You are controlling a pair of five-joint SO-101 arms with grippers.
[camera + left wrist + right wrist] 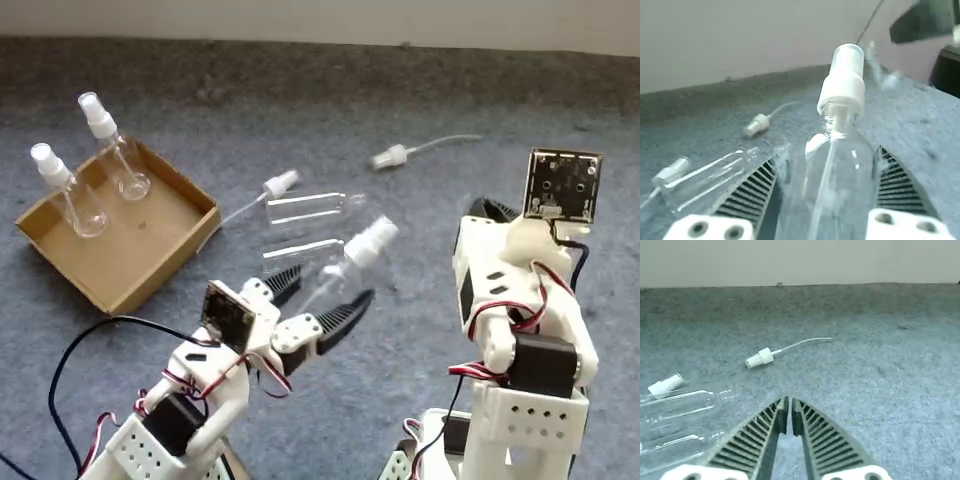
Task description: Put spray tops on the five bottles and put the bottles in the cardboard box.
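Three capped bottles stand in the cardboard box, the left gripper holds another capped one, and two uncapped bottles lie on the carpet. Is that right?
Not quite. The cardboard box holds two capped bottles, not three; the high view shows it. The rest holds: the left gripper grips a third capped bottle, and two uncapped bottles lie on the carpet.

The counter (420,240) has a fuzzy grey-blue cloth (890,365) on top, maybe carpet. Far back, the cloth looks darker and browner. Behind it stands a plain, pale wall (320,18). The light is soft.
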